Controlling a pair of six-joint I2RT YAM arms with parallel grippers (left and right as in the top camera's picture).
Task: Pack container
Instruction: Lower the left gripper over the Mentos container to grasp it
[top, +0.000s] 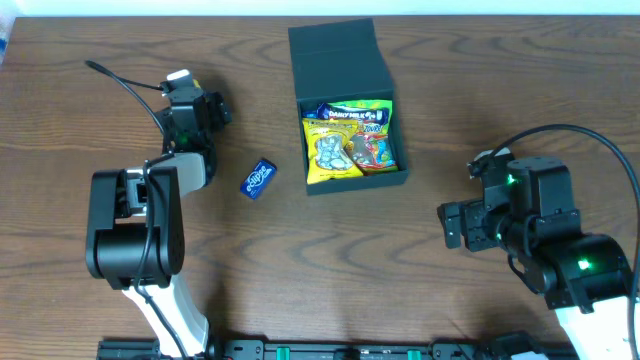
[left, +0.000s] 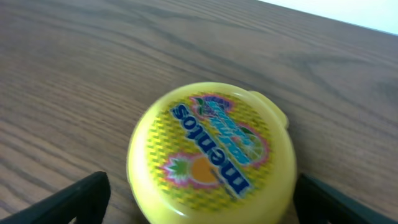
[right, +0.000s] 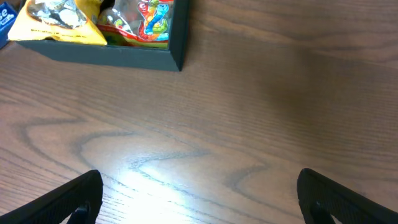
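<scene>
Because the container looks like stiff matte card, I judge it light and rigid enough to slide if nudged. It is best steadied by a side wall, and its hinged lid (standing open at the far side) taken by the free edge. It sits at the far middle of the worktop, holding yellow snack packets and a chocolate bar, which leaves little room.

The left arm's jaws are spread either side of a round yellow mint tub lying flat on the wood, not visibly clamped on it. Its hard, glossy shell will likely slip unless pinched squarely across the widest part. A small blue packet lies on the wood between that arm and the box, near the likely path. The right arm's jaws are also spread, with nothing between them, over bare wood near the box's front right corner.
</scene>
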